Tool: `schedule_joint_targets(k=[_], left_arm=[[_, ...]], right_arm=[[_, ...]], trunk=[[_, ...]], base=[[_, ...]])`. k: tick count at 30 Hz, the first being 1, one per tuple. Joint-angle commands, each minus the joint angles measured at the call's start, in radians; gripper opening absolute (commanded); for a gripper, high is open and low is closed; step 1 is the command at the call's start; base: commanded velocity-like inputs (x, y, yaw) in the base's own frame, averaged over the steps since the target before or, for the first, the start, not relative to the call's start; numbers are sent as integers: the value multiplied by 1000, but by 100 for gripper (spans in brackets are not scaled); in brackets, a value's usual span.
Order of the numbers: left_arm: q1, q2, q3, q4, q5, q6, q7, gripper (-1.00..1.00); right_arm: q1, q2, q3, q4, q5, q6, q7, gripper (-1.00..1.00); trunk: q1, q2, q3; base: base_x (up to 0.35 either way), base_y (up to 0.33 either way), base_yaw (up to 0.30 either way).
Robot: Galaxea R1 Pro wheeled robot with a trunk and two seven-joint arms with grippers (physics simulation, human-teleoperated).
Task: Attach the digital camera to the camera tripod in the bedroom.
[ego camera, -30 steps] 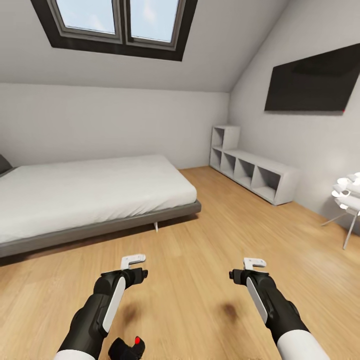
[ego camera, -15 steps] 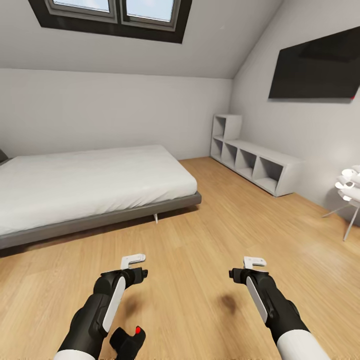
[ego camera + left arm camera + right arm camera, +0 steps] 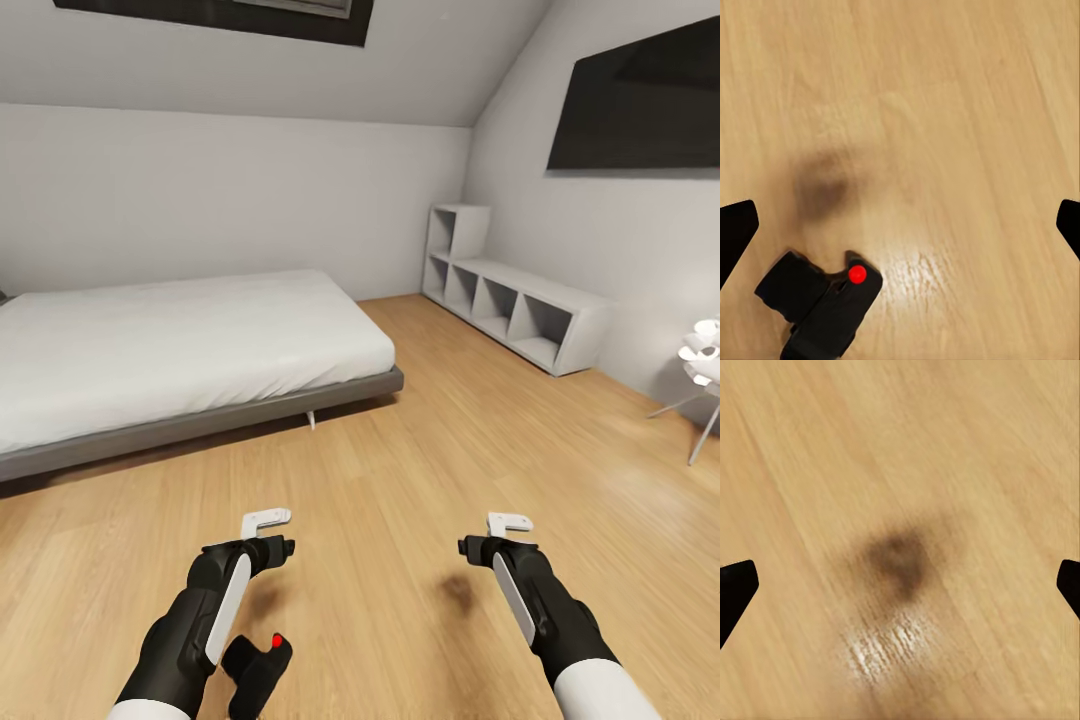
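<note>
Currently, the step in hand appears to be the approach to the digital camera (image 3: 256, 672), which lies on the plank floor (image 3: 420, 440) of the bedroom, low between the arms and just beside the left forearm in the head view. The left claw (image 3: 900, 225) is spread wide, its dark fingertips at opposite edges of the left wrist view, and holds nothing. The right claw (image 3: 900, 581) is likewise spread wide and empty, above bare floor.

The next move probably calls for bringing the left claw back and down over the camera body, since the camera sits nearer the robot than the claw.

In the left wrist view the camera (image 3: 825, 304) lies flat, its red spot facing up. Its long axis runs diagonally across the planks. Which end carries the lens cannot be told. The bed (image 3: 180, 350) stands well apart.
</note>
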Motion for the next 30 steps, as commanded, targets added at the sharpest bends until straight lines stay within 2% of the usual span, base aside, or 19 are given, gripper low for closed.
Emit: schedule_joint_targets(k=[1,11,15,20,26,30], left_arm=[[0,-1,1,-1,10,4,7,100],[0,1,1,-1,9,1,10,100],[0,1,0,-1,8,0,13,100],[0,1,-1,-1,8,-1,13,100],[0,1,-1,-2,7,-2,15,100],[0,1,-2,-1,7,-3,66,100]], right_arm=[[0,0,1,-1,-10,3,-7,100],[0,1,3,-3,-6,-6,-6,100],[0,0,2,-3,-6,-68,20,100],[-2,-10,1,-2,-5,-185,64,100],[-4,-14,1,-1,-3,-225,76,100],[-5,-15,1,-3,-1,-236,79,100]], trunk=[[0,-1,-5],[5,-3,-44],[6,-4,-59],[9,-5,-78],[11,-7,-102],[13,-7,-117]], base=[[0,0,0],[0,0,0],[0,0,0],[0,0,0],[0,0,0],[0,0,0]])
